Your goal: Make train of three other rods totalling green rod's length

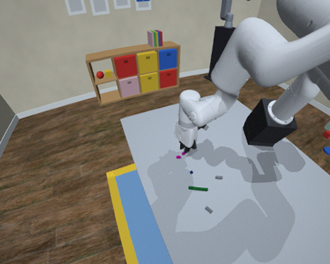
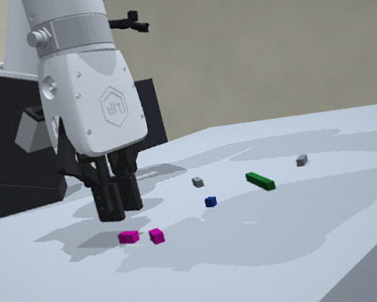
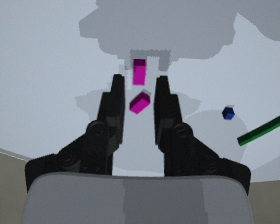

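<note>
My gripper [image 1: 187,148] [image 2: 120,212] [image 3: 140,90] hangs just above the grey table [image 1: 292,211] [image 2: 306,240]. Its fingers are narrowed but apart, with nothing between them. In the wrist view a tilted magenta rod [image 3: 139,103] shows below the gap and a second magenta rod [image 3: 139,72] lies just beyond the fingertips. In the exterior view the left magenta rod [image 2: 128,237] and the right magenta rod [image 2: 157,236] lie flat under the fingers; the top view shows one magenta rod [image 1: 178,157] beside the other magenta rod [image 1: 183,153]. The green rod [image 1: 198,189] [image 2: 261,181] [image 3: 259,131] lies apart.
A blue rod [image 1: 191,172] [image 2: 211,201] [image 3: 228,113] lies between the magenta pair and the green rod. One grey rod [image 1: 219,177] [image 2: 198,182] and another grey rod [image 1: 208,210] [image 2: 301,160] lie further off. The black robot base [image 1: 270,125] stands at the table's far side.
</note>
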Motion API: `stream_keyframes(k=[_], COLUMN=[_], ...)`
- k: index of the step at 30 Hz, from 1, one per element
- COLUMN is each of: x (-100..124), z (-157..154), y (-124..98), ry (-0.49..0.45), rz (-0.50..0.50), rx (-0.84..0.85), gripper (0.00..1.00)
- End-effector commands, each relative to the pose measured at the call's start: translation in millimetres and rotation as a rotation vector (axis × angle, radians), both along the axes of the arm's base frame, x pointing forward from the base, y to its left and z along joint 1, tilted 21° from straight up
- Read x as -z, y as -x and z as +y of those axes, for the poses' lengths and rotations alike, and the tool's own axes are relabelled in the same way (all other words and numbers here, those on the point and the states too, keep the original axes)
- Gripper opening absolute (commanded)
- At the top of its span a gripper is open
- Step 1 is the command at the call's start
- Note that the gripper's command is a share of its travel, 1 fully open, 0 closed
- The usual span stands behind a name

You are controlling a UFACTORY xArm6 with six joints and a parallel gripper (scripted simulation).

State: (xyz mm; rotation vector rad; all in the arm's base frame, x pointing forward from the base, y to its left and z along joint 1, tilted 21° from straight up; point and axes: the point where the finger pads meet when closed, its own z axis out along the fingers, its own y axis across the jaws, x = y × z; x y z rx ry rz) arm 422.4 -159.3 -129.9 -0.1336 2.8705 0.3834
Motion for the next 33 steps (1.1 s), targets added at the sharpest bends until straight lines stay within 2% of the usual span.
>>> stream_keyframes(k=[1, 15, 33], x=[2.6, 11.8, 12.8], z=[0.0, 2.6, 2.9], y=[-2.1, -4.5, -4.7], ry=[0.002, 0.002, 0.002], rz=[-0.003, -0.003, -0.003], rx=[0.001, 0.001, 0.001], gripper=[0.24, 0.24, 0.24])
